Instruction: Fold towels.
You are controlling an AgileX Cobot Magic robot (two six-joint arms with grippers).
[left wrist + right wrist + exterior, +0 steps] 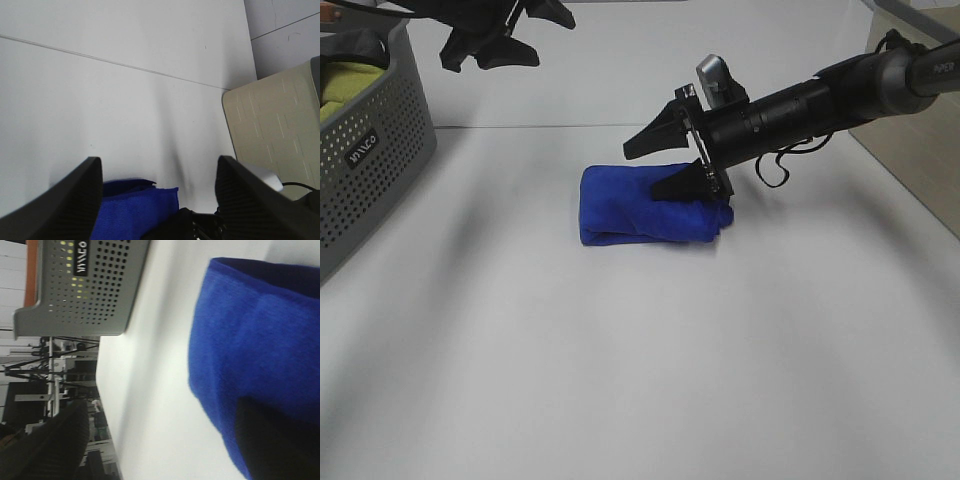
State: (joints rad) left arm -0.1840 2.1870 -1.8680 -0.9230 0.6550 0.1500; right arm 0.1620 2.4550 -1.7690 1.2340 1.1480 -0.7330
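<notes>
A: Where is the towel (645, 205) now?

B: Folded, in the middle of the table (620, 380). The right gripper (665, 165) is wide over its right end, holding nothing. The left gripper (490, 45) is also wide, far left.

A: And next?

B: I think lift straight up, so the fold is not pulled.

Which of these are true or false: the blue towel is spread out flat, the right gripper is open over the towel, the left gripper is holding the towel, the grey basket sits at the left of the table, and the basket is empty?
1. The blue towel is spread out flat. False: it lies folded into a compact bundle.
2. The right gripper is open over the towel. True.
3. The left gripper is holding the towel. False: it hangs open and empty, apart from the towel.
4. The grey perforated basket sits at the left of the table. True.
5. The basket is empty. False: a yellow-green cloth lies in it.
</notes>
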